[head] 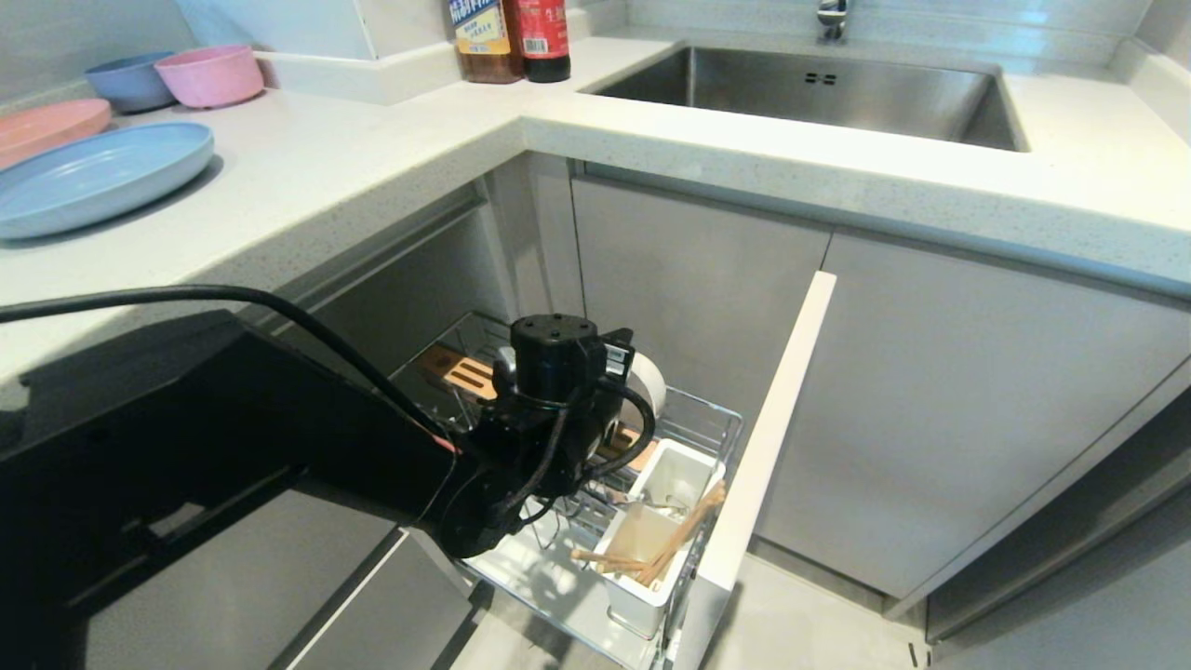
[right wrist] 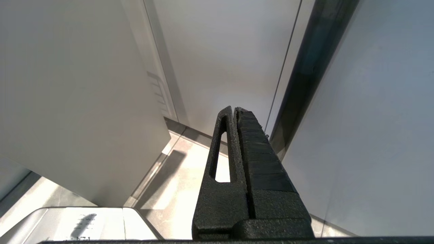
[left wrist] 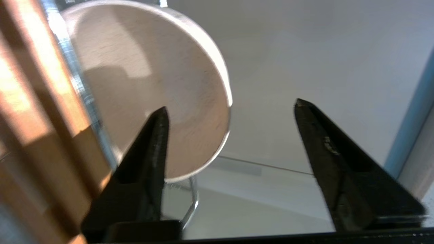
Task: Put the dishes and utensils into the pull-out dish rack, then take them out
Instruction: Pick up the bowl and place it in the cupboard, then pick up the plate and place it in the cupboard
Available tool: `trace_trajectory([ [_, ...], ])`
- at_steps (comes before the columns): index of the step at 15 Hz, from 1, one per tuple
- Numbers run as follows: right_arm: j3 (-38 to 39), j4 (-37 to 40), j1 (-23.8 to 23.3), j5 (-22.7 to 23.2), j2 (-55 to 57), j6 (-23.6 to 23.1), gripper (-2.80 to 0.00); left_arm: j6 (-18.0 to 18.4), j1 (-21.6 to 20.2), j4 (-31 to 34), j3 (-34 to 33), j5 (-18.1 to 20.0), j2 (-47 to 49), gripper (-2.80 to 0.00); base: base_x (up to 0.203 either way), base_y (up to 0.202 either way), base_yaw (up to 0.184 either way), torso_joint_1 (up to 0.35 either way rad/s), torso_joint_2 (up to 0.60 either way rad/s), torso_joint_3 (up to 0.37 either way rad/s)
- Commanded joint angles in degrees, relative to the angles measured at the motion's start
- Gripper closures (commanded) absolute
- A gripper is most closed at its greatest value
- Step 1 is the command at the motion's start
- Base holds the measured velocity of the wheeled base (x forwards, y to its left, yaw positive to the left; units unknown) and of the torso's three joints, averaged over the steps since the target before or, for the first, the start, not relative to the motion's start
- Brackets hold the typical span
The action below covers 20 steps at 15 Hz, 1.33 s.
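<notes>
The head camera looks steeply down from above the speckled white countertop [head: 372,177] into the pulled-out chrome wire dish rack [head: 689,419]. The left wrist camera sits very close inside that rack, facing an upright off-white round bowl [left wrist: 152,88], probably the one the head view glimpses [head: 651,381]. The right wrist camera faces plain grey cabinet panels [right wrist: 78,95] near the floor.

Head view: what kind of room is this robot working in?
Most likely a home kitchen: a steel sink set in a pale countertop, pastel plates and bowls on it, and a pull-out dish rack below.
</notes>
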<state>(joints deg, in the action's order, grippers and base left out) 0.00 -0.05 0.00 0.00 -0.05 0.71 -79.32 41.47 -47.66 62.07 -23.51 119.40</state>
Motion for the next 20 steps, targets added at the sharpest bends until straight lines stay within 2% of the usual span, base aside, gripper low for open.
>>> trace_trajectory([
  [1,0.1,0.0,0.0,0.0,0.0,0.0,0.0,-1.2,0.1,2.0,-0.7,-0.1,-3.3,-2.8,0.0,0.0,0.0,0.0,0.0,0.0],
  [3,0.1,0.0,0.0,0.0,0.0,0.0,0.0,-2.7,0.7,6.3,-1.3,-0.1,-6.9,-2.8,0.0,0.0,0.0,0.0,0.0,0.0],
  [8,0.1,0.0,0.0,0.0,0.0,0.0,0.0,-3.3,1.8,17.6,-1.8,0.1,-16.9,-2.8,0.0,0.0,0.0,0.0,0.0,0.0],
  [10,0.1,0.0,0.0,0.0,0.0,0.0,0.0,-5.0,2.6,21.8,-2.5,0.2,-20.0,-2.8,0.0,0.0,0.0,0.0,0.0,0.0],
  [11,0.1,0.0,0.0,0.0,0.0,0.0,0.0,-5.5,3.0,23.3,-2.6,0.1,-21.3,0.0,0.0,0.0,0.0,0.0,0.0,0.0],
  [15,0.1,0.0,0.0,0.0,0.0,0.0,0.0,-4.9,3.8,26.9,-1.0,0.1,-26.6,0.0,0.0,0.0,0.0,0.0,0.0,0.0],
  [17,0.1,0.0,0.0,0.0,0.0,0.0,0.0,1.9,4.6,26.8,1.3,-0.1,-27.7,0.0,0.0,0.0,0.0,0.0,0.0,0.0],
  [19,0.1,0.0,0.0,0.0,0.0,0.0,0.0,12.6,5.6,26.4,4.9,-0.3,-29.6,0.0,0.0,0.0,0.0,0.0,0.0,0.0],
  [20,0.1,0.0,0.0,0.0,0.0,0.0,0.0,15.9,6.2,26.3,7.1,-0.3,-30.7,0.0,0.0,0.0,0.0,0.0,0.0,0.0],
])
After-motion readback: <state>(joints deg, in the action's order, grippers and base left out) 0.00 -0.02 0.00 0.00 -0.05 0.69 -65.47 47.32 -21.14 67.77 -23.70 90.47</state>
